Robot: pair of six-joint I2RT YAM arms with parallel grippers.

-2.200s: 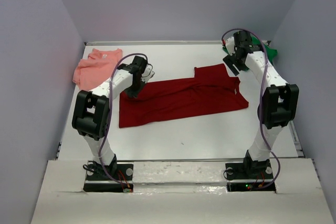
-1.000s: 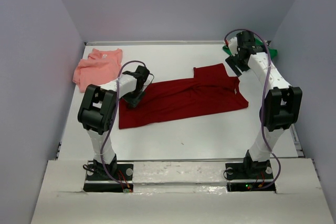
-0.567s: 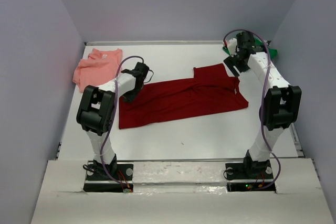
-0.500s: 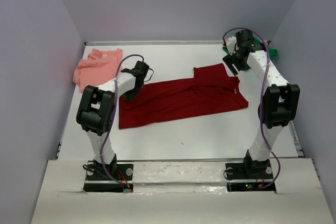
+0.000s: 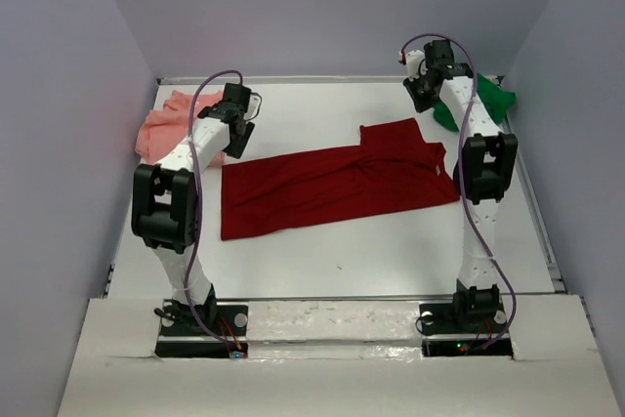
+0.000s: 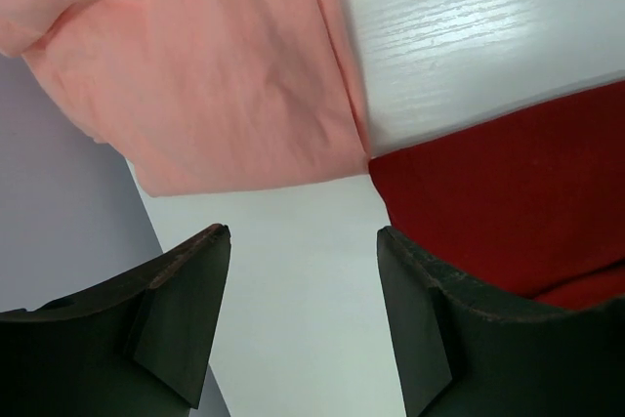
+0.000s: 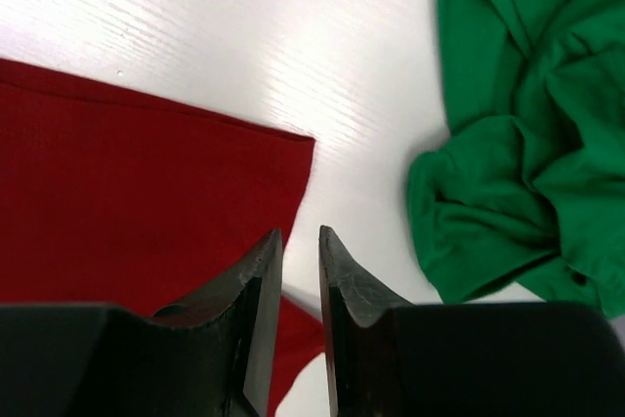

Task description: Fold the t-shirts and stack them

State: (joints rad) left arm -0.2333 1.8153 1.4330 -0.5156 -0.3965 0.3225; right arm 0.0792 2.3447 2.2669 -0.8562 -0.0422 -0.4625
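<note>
T-shirts are lying in three separate spots on the white table [image 5: 322, 261]. The dark red shirt [image 5: 337, 187] is stretching flat across the middle as a long band, with one sleeve pointing toward the far side. The salmon pink shirt [image 5: 164, 129] is resting fairly flat in the far left corner, and the bright green shirt [image 5: 490, 100] is bunching up crumpled in the far right corner. Judging by this layout, the red one is being worked in the open centre while the other two are waiting out of the way. The left gripper [image 6: 303, 236] is hovering over bare table where the pink hem comes just beside the red shirt's far left corner. Whether those two cloths are touching cannot be told. Its jaws are standing wide apart and holding nothing. The right gripper [image 7: 300, 233] is hanging over the white strip between the red sleeve's corner and the green heap, its jaws almost together with only a sliver of table showing, gripping nothing. Open room is lying mostly along the near side, between the red hem and the arm bases, and on the far side between the arms. Sideways it is looking tighter, since the pink and green shirts are crowding the side walls and the red shirt's right end is reaching close to the right arm.
</note>
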